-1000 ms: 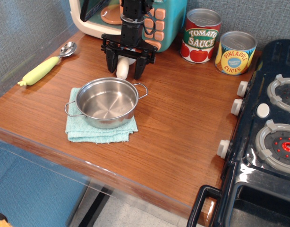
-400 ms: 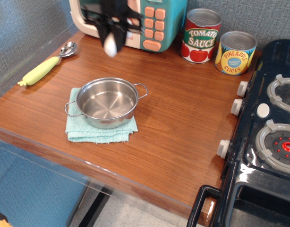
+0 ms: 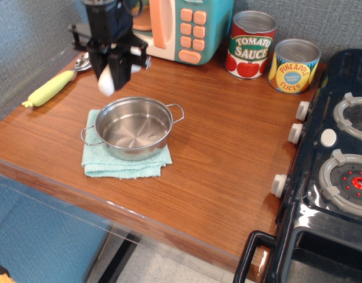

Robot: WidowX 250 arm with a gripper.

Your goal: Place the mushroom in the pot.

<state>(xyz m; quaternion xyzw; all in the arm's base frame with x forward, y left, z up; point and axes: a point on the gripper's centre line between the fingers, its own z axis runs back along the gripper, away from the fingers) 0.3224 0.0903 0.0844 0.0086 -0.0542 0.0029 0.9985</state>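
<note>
My black gripper [image 3: 108, 72] is shut on the mushroom [image 3: 107, 84] and holds it in the air, just above and behind the far-left rim of the pot. Only the mushroom's white stem end shows below the fingers; its cap is behind them, partly showing at the right. The pot [image 3: 134, 127] is a small shiny steel pot with two wire loop handles. It stands empty on a folded teal cloth [image 3: 123, 165] on the wooden table.
A yellow-green-handled spoon [image 3: 56, 84] lies at the left edge. A toy microwave [image 3: 182, 26] stands at the back, with a tomato sauce can [image 3: 252, 45] and a pineapple can [image 3: 294, 66] to its right. A black toy stove [image 3: 334, 171] is on the right.
The gripper closed on the mushroom by the microwave, lifted it, and carried it left and forward to the pot's far-left rim.
</note>
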